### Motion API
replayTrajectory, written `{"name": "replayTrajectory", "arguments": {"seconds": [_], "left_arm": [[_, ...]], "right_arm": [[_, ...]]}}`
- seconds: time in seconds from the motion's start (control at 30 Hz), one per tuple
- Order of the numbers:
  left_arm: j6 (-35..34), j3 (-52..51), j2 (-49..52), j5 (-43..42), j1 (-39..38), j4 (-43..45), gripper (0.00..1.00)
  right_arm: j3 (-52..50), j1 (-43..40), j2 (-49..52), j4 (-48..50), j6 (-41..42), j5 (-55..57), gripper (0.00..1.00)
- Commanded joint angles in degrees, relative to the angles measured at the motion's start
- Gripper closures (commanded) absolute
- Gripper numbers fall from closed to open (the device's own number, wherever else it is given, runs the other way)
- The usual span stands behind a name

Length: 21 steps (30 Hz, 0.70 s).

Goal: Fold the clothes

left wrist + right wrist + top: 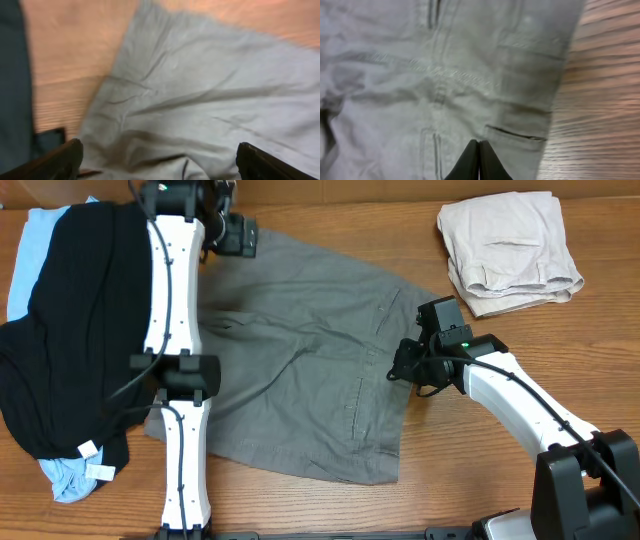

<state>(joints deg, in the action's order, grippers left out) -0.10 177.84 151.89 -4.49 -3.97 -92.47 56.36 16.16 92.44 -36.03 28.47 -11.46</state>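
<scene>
The large grey-olive shorts (300, 370) lie spread flat in the middle of the table. My left gripper (235, 237) hovers over their far left corner. In the left wrist view its jaws (160, 165) are wide open and empty above wrinkled fabric (200, 75). My right gripper (402, 366) is at the shorts' right edge, by the waistband. In the right wrist view its fingers (479, 150) are pressed together above the flat fabric next to a pocket slit (515, 132). A black garment (70, 330) lies on a light-blue one (30, 250) at the left.
Folded beige shorts (510, 245) lie at the back right. The black garment's edge shows as a dark strip in the left wrist view (10, 75). Bare wooden table (480, 480) shows at the front right and between the piles.
</scene>
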Motion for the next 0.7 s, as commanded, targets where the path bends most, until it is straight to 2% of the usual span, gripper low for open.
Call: {"name": "replayTrajectory", "arguments": {"seconds": [0.0,0.27,0.67], "left_arm": [[-0.74,2.19,-8.72,-1.07,0.42,-0.42,0.0],[-0.24,2.19,-16.94,-1.07,0.42,-1.38,0.0],[0.15,1.9,-17.27,-0.9,0.42,-2.62,0.0]], "right_arm": [[1.01,0.42,0.22,-0.61,-3.28,-4.96,0.96],[0.31,2.91,0.81,-4.09,-4.61,-2.8,0.96],[-1.14,3.02,10.58,0.42,-4.5,-0.26,0.96]]}}
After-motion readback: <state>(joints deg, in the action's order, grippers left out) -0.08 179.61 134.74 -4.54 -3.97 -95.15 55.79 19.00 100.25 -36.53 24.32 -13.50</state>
